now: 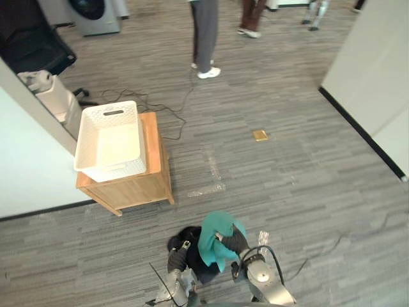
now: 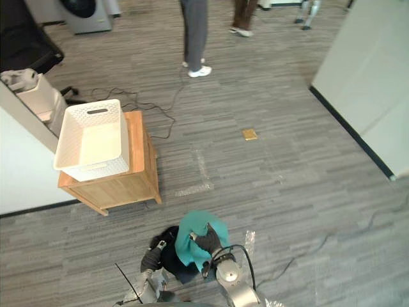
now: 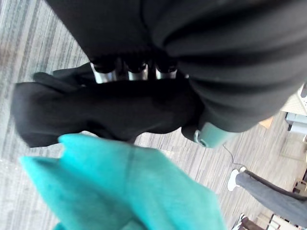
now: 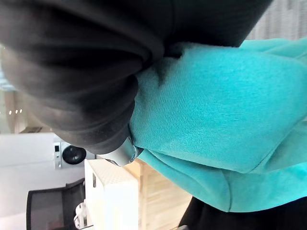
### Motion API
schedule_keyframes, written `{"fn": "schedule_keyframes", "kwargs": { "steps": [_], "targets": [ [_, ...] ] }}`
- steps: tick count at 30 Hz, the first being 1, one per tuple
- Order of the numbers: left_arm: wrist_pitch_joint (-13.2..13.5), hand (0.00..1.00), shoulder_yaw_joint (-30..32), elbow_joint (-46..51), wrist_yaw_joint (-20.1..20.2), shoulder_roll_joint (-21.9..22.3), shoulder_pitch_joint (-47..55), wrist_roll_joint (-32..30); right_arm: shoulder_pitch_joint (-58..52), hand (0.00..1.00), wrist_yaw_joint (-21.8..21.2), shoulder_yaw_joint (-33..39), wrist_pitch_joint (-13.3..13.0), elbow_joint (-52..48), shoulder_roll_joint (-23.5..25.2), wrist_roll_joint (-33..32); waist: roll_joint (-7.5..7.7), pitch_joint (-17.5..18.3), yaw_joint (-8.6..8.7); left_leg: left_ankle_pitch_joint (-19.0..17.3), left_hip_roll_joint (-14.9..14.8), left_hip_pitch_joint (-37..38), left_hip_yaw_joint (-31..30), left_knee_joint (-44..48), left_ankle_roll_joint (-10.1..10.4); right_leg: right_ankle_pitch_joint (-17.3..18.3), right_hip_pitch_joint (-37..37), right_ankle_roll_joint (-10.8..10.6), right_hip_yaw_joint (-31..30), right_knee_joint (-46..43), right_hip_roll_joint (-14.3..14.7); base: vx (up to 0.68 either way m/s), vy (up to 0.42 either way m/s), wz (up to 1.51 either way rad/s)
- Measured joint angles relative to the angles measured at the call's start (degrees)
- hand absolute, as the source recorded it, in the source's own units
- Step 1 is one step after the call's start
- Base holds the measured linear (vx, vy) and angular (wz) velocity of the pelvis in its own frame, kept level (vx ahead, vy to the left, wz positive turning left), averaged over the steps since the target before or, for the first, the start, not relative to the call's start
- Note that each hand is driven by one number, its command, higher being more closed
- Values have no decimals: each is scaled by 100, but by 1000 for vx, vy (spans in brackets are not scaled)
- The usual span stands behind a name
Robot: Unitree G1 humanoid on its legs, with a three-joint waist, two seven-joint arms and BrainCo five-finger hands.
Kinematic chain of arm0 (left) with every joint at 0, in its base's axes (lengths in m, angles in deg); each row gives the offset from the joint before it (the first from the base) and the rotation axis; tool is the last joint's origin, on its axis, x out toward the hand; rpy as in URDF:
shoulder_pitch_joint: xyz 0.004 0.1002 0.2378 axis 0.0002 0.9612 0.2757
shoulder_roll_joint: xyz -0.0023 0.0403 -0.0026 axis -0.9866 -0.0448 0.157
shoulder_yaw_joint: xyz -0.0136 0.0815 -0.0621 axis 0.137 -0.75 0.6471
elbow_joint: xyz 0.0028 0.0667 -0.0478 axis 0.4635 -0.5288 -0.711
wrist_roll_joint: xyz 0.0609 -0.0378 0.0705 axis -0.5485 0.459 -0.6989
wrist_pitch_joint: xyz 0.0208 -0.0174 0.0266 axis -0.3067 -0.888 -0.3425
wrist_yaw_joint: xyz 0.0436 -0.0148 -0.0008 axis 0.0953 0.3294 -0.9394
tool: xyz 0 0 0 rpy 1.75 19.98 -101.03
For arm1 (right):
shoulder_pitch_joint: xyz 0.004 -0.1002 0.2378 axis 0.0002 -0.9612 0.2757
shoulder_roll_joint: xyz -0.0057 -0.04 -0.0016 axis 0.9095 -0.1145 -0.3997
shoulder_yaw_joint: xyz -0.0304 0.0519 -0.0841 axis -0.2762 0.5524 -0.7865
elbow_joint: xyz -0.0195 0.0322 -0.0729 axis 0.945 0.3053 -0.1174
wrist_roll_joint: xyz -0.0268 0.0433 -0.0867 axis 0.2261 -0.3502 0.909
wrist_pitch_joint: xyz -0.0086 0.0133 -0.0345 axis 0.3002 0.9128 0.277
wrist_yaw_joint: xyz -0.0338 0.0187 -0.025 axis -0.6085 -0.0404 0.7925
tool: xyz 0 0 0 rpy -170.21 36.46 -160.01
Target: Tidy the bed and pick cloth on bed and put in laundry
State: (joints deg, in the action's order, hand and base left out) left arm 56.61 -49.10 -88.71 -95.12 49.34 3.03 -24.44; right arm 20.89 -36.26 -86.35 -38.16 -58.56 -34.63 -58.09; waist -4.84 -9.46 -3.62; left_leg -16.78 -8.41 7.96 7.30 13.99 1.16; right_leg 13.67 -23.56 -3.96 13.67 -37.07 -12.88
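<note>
Two cloths are riding in the robot's hands at 6 o'clock, well apart from the basket (image 1: 108, 167), which is sitting empty on the table (image 1: 134, 188) at 10 o'clock.

The left hand (image 1: 177, 259) is curling its fingers (image 3: 129, 73) into the black cloth (image 3: 96, 115) and bunching it against the thumb. Just to its right, the teal cloth (image 1: 214, 240) is hanging from the right hand (image 1: 235, 243). Whether that hand is closing on the cloth or merely carrying it, I cannot tell.

The likely trouble, as I am judging it, is the teal cloth sliding off on the way to the basket, since it seems to be hanging loose. The black cloth is hanging low and could be dragging or catching on the table edge. A floor cable (image 1: 169, 112) is trailing at 12 o'clock from the table and could be snagging a step. The basket is overhanging the table's left side, so a heavy drop there might be tipping it.

Counting: one basket, one table, one black cloth, one teal cloth, two hands.
</note>
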Motion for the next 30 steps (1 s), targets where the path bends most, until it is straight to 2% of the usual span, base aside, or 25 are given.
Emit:
{"fn": "schedule_keyframes", "kwargs": {
  "steps": [1, 2, 3, 4, 5, 6, 7, 8, 9, 10, 12, 13, 15, 16, 17, 20, 22, 23, 24, 25, 26, 27, 28, 29, 30],
  "targets": [
    [9, 100, 68, 3, 18, -21, -53, -27, -34, 100, -7, 89, -40, 28, -113, -4, 80, 42, 25, -19, -138, 117, -97, -25, 360, -592, -64, -136, -380, 1439, 97, 435, -525, 80],
    [22, 100, 128, 4, 21, -45, -65, -68, -207, 100, -48, 304, -46, -4, -211, -35, 174, 66, 42, -75, -210, 279, -204, -63, 641, -1153, -53, -132, -712, 2233, 99, 596, -712, 120],
    [30, 100, 227, -32, 31, -68, -14, -186, -562, 100, -227, 704, -42, -111, -423, -289, 99, 59, 158, -158, -429, 495, -378, -124, 918, -2338, 14, -395, -1022, 2315, 211, 571, -676, 82],
    [16, 100, 331, -156, 30, 101, -82, -222, -631, 100, -279, 917, -41, -94, -663, -405, -164, 47, 126, -108, -750, 515, -396, -116, 949, -2166, -84, -180, -860, 1919, 476, 517, -624, 54],
    [45, 100, 401, -79, 45, 148, -62, -310, -709, 100, -286, 1278, -56, -115, -797, -563, -254, 71, 187, 233, -876, 417, -413, -93, 1074, -1849, -321, -90, -1035, 1406, 580, 408, -556, 17],
    [91, 100, 489, -58, 130, 152, -55, -461, -790, 100, -273, 1754, -76, -121, -819, -727, -173, 78, 302, 767, -899, 342, -450, 8, 913, -1307, -461, -10, -996, 905, 612, 393, -568, 35],
    [132, 100, 530, -53, 195, 145, -74, -568, -871, 100, -263, 1929, -202, -125, -838, -831, -108, 62, 450, 1209, -1043, 12, -461, 516, 568, -969, -383, 101, -813, 859, 627, 473, -695, 43],
    [133, 100, 549, -51, 237, 137, -91, -584, -890, 100, -251, 1943, -251, -139, -832, -846, -98, 54, 528, 1483, -1156, -259, -447, 938, 351, -877, -266, 141, -725, 951, 690, 399, -551, 43],
    [133, 100, 528, -32, 278, 175, -118, -654, -949, 100, -250, 1946, -259, -290, -787, -853, -88, -41, 572, 1425, -1444, -727, -258, 2075, 76, -870, 175, 241, -549, 1303, 857, 381, -569, 27],
    [128, 100, 506, 128, 340, 213, -39, -672, -1092, 100, -244, 1931, -271, -530, -685, -853, -68, -160, 487, 1137, -1508, -1066, -117, 3262, -158, -910, 754, 355, -449, 1768, 1060, 278, -424, 14],
    [136, 100, 495, 426, 457, 219, 103, -677, -1231, 100, -239, 1916, -421, -771, -586, -851, 26, -218, 404, 856, -1218, -1476, -154, 4109, -26, -930, 1267, 464, -366, 2168, 1172, 216, -312, 5],
    [141, 100, 499, 714, 509, 208, 209, -684, -1267, 100, -219, 1941, -490, -925, -554, -847, -15, -209, 380, 675, -1009, -1751, 114, 4315, 60, -921, 1569, 590, -293, 2452, 1239, 229, -245, 17],
    [149, 100, 514, 1067, 511, 205, 344, -693, -1303, 100, -204, 2073, -493, -1109, -539, -832, -38, -201, 283, 451, -847, -2061, 799, 4098, -29, -937, 1891, 634, -241, 2802, 1309, 257, -207, 24],
    [160, 100, 530, 1367, 512, 200, 462, -721, -1310, 100, -165, 2187, -493, -1219, -544, -829, -71, -215, 279, 376, -766, -2271, 1237, 3712, -150, -926, 2156, 645, -92, 3029, 1299, 233, -132, 39],
    [170, 100, 534, 1473, 515, 202, 494, -756, -1302, 100, -152, 2252, -494, -1238, -544, -828, -73, -215, 282, 372, -721, -2337, 1360, 3475, -156, -919, 2250, 646, -19, 3121, 1292, 277, -116, 64],
    [186, 100, 556, 1782, 521, 211, 508, -896, -1212, 100, -115, 2553, -499, -1238, -553, -827, -64, -216, 269, 393, -402, -2439, 1878, 1893, -128, -827, 2592, 552, 309, 3378, 1174, 224, -15, 58],
    [186, 100, 558, 1866, 521, 217, 516, -919, -1126, 100, -60, 2606, -523, -1238, -561, -828, -55, -213, 263, 454, -184, -2404, 2123, 1031, -96, -742, 2737, 406, 396, 3385, 1060, 312, 64, 38],
    [186, 100, 559, 1910, 520, 219, 520, -922, -1095, 100, -21, 2617, -564, -1238, -554, -828, -47, -208, 248, 534, -56, -2387, 2198, 578, 9, -655, 2834, 283, 454, 3376, 975, 327, 100, 19],
    [185, 100, 561, 1981, 511, 220, 549, -950, -1098, 100, -7, 2675, -589, -1237, -544, -828, -63, -189, 250, 788, 6, -2244, 2294, 152, -47, -495, 2957, 111, 502, 3309, 922, 437, 149, 18],
    [185, 100, 564, 2008, 511, 221, 574, -985, -1148, 100, -1, 2715, -589, -1233, -504, -828, -18, -163, 241, 1047, 88, -2103, 2312, 127, -290, -305, 3058, -34, 514, 3140, 813, 429, 148, 18],
    [182, 100, 579, 2023, 507, 225, 661, -1025, -1254, 100, 4, 2777, -589, -1224, -445, -830, 112, -37, 246, 1138, 282, -1979, 2320, 89, -447, -43, 3019, -264, 502, 2634, 561, 445, 153, 17],
    [179, 100, 587, 2023, 505, 226, 682, -1053, -1296, 100, 5, 2812, -591, -1224, -399, -830, 143, 14, 262, 1117, 388, -1891, 2303, 55, -525, 55, 2926, -395, 499, 2201, 437, 471, 163, 26],
    [178, 100, 621, 2029, 504, 227, 739, -1079, -1378, 100, 8, 2915, -594, -1218, -302, -829, 218, 88, 289, 1038, 599, -1601, 2234, -86, -642, 125, 2546, -498, 414, 959, 96, 401, 134, 28],
    [178, 100, 662, 2055, 502, 227, 744, -1102, -1407, 100, 13, 2952, -595, -1212, -209, -829, 322, 100, 300, 1042, 728, -1470, 2183, -179, -696, 48, 2285, -543, 295, 210, -89, 601, 158, 61],
    [173, 100, 710, 2082, 488, 179, 712, -1123, -1478, 100, 24, 3024, -594, -1211, -11, -826, 526, 100, 399, 993, 923, -1234, 1960, -246, -803, -211, 1823, -590, 23, -1097, -355, 619, 84, 106]
  ]
}}
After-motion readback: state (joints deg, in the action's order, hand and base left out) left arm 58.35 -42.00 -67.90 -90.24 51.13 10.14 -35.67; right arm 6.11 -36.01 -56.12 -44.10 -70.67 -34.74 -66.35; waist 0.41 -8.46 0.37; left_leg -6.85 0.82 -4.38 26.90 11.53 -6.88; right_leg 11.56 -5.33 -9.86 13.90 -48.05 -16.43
